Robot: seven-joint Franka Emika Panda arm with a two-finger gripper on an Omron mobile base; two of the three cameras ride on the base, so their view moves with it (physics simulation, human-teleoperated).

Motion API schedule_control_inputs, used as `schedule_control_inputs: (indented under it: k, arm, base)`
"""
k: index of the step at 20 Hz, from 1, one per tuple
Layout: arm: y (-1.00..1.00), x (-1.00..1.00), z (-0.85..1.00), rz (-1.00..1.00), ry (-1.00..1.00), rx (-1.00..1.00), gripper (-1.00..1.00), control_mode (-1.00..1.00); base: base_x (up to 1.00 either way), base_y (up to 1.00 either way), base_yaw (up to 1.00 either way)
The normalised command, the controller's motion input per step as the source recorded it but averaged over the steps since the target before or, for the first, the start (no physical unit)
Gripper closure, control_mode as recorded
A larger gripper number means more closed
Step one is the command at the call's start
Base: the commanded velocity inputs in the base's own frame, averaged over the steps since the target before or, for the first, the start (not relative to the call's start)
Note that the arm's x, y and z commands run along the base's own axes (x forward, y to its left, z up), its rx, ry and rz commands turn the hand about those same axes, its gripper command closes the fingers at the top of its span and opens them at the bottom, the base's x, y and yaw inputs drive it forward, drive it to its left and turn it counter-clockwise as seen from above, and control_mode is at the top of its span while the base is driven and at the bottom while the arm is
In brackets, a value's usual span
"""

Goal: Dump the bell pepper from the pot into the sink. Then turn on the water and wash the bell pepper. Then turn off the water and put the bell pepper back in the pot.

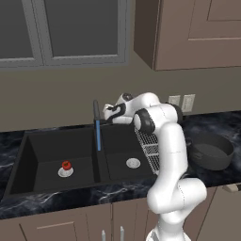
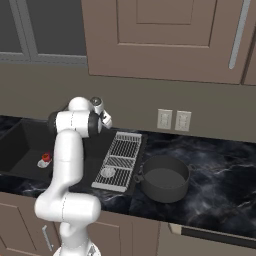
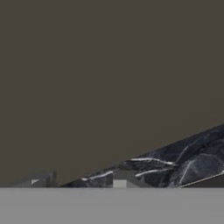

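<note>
Pepper (image 1: 66, 165) sits on the drain in the left basin of the sink (image 1: 37, 141), lower left of the left base view; in the right base view it shows at the left edge. A blue stream (image 1: 98, 135) falls from the faucet (image 1: 95, 109) at the divider. Pot (image 2: 165, 178) stands upright on the worktop (image 2: 220, 185), right of the wire rack (image 2: 120, 160), centre of the right base view. End effector (image 1: 107, 113) is raised beside the faucet, mid-frame in the left base view. Its fingertips (image 3: 122, 179) show at the bottom of the hand view, facing wall and worktop edge; cannot tell if apart or clamped.
</note>
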Motion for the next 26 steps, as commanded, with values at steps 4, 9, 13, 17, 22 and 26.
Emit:
schedule_control_inputs:
  k: [4, 9, 13, 17, 22, 26]
  arm:
    - [-0.83, 0.00, -0.37, -0.06, 0.09, 0.02, 1.00, -1.00]
    - [-0.73, 0.00, -0.41, -0.05, 0.08, 0.02, 1.00, -1.00]
    - [-0.29, 0.00, -0.24, -0.04, 0.05, 0.00, -1.00, -1.00]
    - [-0.29, 0.00, 0.10, -0.02, 0.00, 0.02, -1.00, -1.00]
    - [-0.29, -0.04, 0.45, 0.00, -0.01, 0.07, -1.00, -1.00]
    - [-0.13, -0.09, 0.50, 0.00, -0.02, 0.10, -1.00, -1.00]
  base:
    - [0.00, 0.00, 0.00]
    - [0.00, 0.00, 0.00]
    - [0.00, 0.00, 0.00]
    - [0.00, 0.00, 0.00]
    - [0.00, 0.00, 0.00]
    - [0.00, 0.00, 0.00]
